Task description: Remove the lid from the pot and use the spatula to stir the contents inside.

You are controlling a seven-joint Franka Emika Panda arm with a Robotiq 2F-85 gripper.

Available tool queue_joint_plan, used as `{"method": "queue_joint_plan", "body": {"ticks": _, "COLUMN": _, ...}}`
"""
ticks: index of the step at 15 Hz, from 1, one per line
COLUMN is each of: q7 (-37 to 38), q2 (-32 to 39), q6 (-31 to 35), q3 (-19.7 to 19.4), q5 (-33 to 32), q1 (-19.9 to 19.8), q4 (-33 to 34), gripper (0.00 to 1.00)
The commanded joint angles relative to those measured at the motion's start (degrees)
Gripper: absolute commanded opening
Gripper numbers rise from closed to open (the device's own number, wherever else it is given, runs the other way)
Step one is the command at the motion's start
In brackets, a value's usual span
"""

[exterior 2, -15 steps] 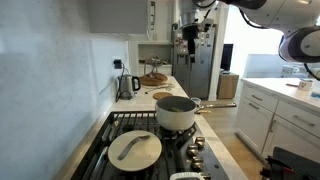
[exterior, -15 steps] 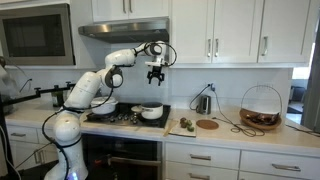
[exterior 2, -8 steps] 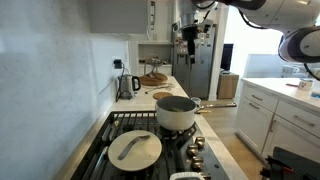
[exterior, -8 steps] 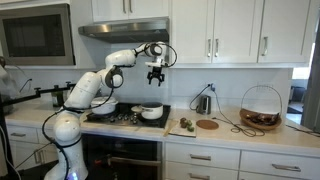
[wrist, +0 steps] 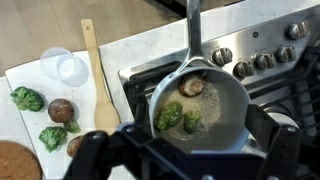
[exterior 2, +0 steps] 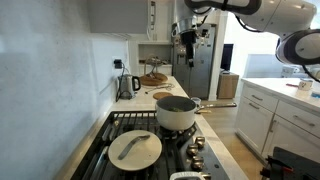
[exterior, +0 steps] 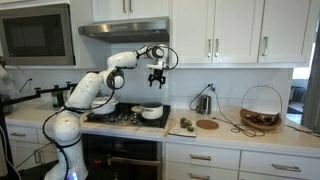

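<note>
The white pot (wrist: 200, 105) stands on the stove with no lid on it and its long handle (wrist: 191, 35) pointing away; broccoli and a mushroom lie inside. It shows in both exterior views (exterior: 151, 111) (exterior 2: 176, 113). A wooden spatula (wrist: 95, 75) lies on the white cutting board (wrist: 30, 75) next to the stove. A white round lid-like piece (exterior 2: 135, 149) rests on the neighbouring burner. My gripper (wrist: 190, 150) hangs high above the pot, open and empty, also seen in both exterior views (exterior: 155, 78) (exterior 2: 187, 42).
A clear round glass piece (wrist: 65, 67), broccoli florets (wrist: 27, 98) and a mushroom (wrist: 61, 109) lie on the cutting board. Stove knobs (wrist: 262, 60) line the front edge. A kettle (exterior 2: 127, 85) and a wooden basket (exterior: 261, 108) stand on the counter. The range hood (exterior: 125, 28) is overhead.
The arm's upper links have shifted slightly in an exterior view. The gripper stays open above the pot, and nothing on the stove or counter has moved.
</note>
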Motion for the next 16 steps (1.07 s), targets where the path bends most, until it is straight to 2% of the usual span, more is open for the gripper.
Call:
{"method": "queue_joint_plan", "body": {"ticks": 1, "q7": -2.01, "q2": -1.0, "q6": -0.59, "q3": -0.13, "q5": 1.01, "q1": -2.75, "q4": -1.83, "gripper": 1.0}}
{"method": "queue_joint_plan", "body": {"ticks": 6, "q7": -3.62, "q2": -2.18, "q6": -1.76, "q3": -0.62, "q5": 0.0, "q1": -6.75, "q4": -4.09, "gripper": 1.0}}
{"method": "queue_joint_plan", "body": {"ticks": 10, "q7": -4.66, "q2": -2.75, "q6": 0.88, "q3": 0.14, "q5": 0.88, "q1": -9.2, "q4": -7.23, "gripper": 1.0}}
{"method": "queue_joint_plan", "body": {"ticks": 12, "q7": -3.89, "q2": -4.07, "q6": 4.83, "q3": 0.54, "q5": 1.91, "q1": -9.81, "q4": -10.88, "gripper": 1.0}}
{"method": "queue_joint_plan", "body": {"ticks": 16, "q7": -1.8, "q2": -8.34, "q6": 19.15, "q3": 0.41, "q5": 5.1, "q1": -10.62, "q4": -22.01, "gripper": 1.0}}
